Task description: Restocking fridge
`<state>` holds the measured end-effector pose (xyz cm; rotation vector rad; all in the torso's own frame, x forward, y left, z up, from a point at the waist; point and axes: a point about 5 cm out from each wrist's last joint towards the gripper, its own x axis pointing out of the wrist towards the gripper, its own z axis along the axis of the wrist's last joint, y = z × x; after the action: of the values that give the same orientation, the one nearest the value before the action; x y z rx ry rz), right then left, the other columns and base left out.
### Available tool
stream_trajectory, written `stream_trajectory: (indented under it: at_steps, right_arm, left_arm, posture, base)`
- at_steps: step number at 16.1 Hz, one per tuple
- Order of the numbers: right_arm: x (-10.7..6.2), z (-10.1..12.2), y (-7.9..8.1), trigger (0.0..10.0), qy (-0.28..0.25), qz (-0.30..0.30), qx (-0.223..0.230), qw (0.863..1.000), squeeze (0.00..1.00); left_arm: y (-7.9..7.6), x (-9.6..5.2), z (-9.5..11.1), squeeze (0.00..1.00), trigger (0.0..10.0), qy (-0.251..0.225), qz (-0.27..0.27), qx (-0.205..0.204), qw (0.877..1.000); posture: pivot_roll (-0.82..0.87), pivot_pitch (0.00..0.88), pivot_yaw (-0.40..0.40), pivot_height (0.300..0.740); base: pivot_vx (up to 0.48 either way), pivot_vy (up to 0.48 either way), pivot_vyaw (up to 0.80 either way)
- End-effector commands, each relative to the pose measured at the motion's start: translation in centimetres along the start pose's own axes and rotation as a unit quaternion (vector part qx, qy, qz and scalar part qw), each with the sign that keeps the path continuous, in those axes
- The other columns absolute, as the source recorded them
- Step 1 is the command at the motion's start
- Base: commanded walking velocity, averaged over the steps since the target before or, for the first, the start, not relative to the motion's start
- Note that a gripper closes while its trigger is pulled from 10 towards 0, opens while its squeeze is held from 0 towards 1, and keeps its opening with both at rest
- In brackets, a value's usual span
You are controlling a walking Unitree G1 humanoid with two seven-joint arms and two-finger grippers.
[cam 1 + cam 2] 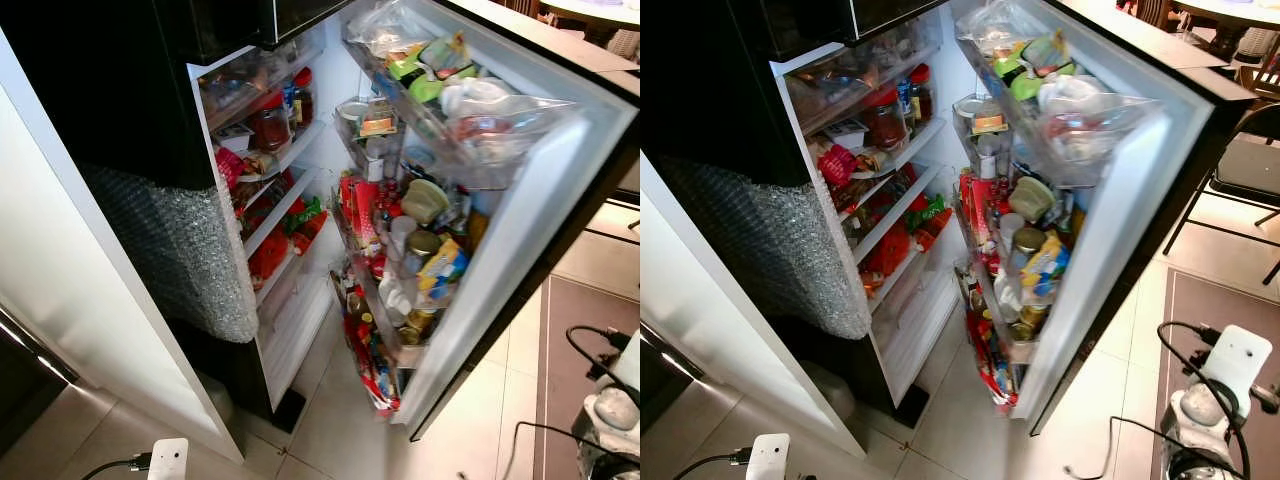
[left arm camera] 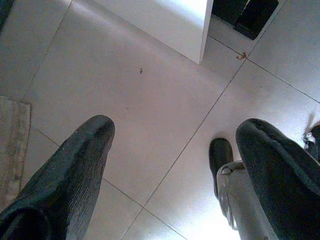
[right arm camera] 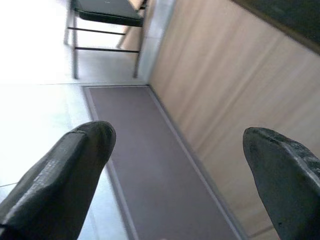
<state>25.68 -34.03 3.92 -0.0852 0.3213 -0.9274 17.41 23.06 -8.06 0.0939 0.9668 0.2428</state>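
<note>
The fridge stands open before me, its door (image 1: 530, 250) swung out to the right. Its door bins (image 1: 400, 250) are packed with jars, bottles, tubes and bagged food. The inner shelves (image 1: 285, 205) hold a red-lidded jar (image 1: 270, 125), red packets and green packs. Both arms hang low down. My left gripper (image 2: 175, 130) is open over pale floor tiles with nothing between its fingers (image 2: 75, 170). My right gripper (image 3: 177, 134) is open above a purple mat, also holding nothing.
Bubble wrap (image 1: 175, 250) covers the dark panel left of the shelves, beside a white cabinet side (image 1: 70, 290). A mat (image 1: 1200, 330) lies on the floor at the right, and black cables hang from my right arm. A chair (image 1: 1240, 170) and wood panelling (image 3: 235, 90) stand beyond.
</note>
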Motion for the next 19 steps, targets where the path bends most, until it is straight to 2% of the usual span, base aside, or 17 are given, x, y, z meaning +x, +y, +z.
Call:
stream_trajectory:
  at_steps: [1,5,6,8,9,11,12,13,16,19]
  right_arm:
    - [0.4,1.0,0.3,10.0,-0.006,0.017,0.015,1.0,0.0]
    - [0.4,3.7,2.6,10.0,-0.053,0.089,0.041,0.994,0.0]
    - [0.3,4.6,3.3,10.0,-0.065,0.115,0.075,0.988,0.0]
    - [0.1,5.7,4.1,10.0,-0.087,0.157,0.098,0.979,0.0]
    - [0.1,5.7,4.1,10.0,-0.087,0.157,0.098,0.979,0.0]
    - [-0.1,7.2,5.0,10.0,-0.123,0.208,0.093,0.966,0.0]
    - [-0.4,8.1,5.7,10.0,-0.133,0.248,0.119,0.952,0.0]
    - [-0.9,8.5,6.8,10.0,-0.135,0.297,0.125,0.937,0.0]
    - [-2.0,9.0,8.8,10.0,-0.141,0.381,0.11,0.907,0.0]
    - [-3.7,10.5,11.2,10.0,-0.166,0.45,0.091,0.873,0.0]
  left_arm:
    - [0.1,-0.1,-0.4,0.0,10.0,0.007,-0.003,0.009,1.0]
    - [0.1,-0.1,-0.5,0.0,10.0,0.007,-0.005,0.014,1.0]
    - [0.1,-0.1,-0.6,0.0,10.0,0.008,-0.005,0.015,1.0]
    - [0.2,-0.1,-0.7,0.0,10.0,0.008,-0.005,0.018,1.0]
    - [0.2,-0.1,-0.7,0.0,10.0,0.008,-0.005,0.018,1.0]
    - [0.2,-0.1,-0.7,0.0,10.0,0.009,-0.006,0.021,1.0]
    - [0.2,-0.1,-0.8,0.0,10.0,0.009,-0.008,0.025,1.0]
    - [0.2,-0.1,-0.8,0.0,10.0,0.009,-0.01,0.027,1.0]
    - [0.2,-0.1,-0.7,0.0,10.0,0.008,-0.01,0.029,0.999]
    - [0.2,-0.1,-0.7,0.0,10.0,0.008,-0.01,0.031,0.999]
  posture:
    - [-0.08,0.0,-0.01,0.74]
    - [-0.08,0.0,-0.01,0.74]
    - [-0.08,0.0,-0.008,0.74]
    - [-0.09,0.0,-0.004,0.74]
    - [-0.09,0.0,-0.004,0.74]
    - [-0.08,0.0,-0.004,0.74]
    - [-0.09,0.0,0.0,0.74]
    - [-0.09,0.0,0.001,0.74]
    - [-0.09,0.0,0.001,0.74]
    - [-0.09,0.0,0.0,0.74]
  base:
    - [0.0,0.0,0.0]
    - [0.0,0.0,0.0]
    - [0.0,0.0,0.0]
    - [0.0,0.0,0.0]
    - [0.0,0.0,0.0]
    - [0.0,0.0,0.0]
    - [0.0,0.0,0.0]
    - [0.0,0.0,0.0]
    - [0.0,0.0,0.0]
    - [0.0,0.0,0.0]
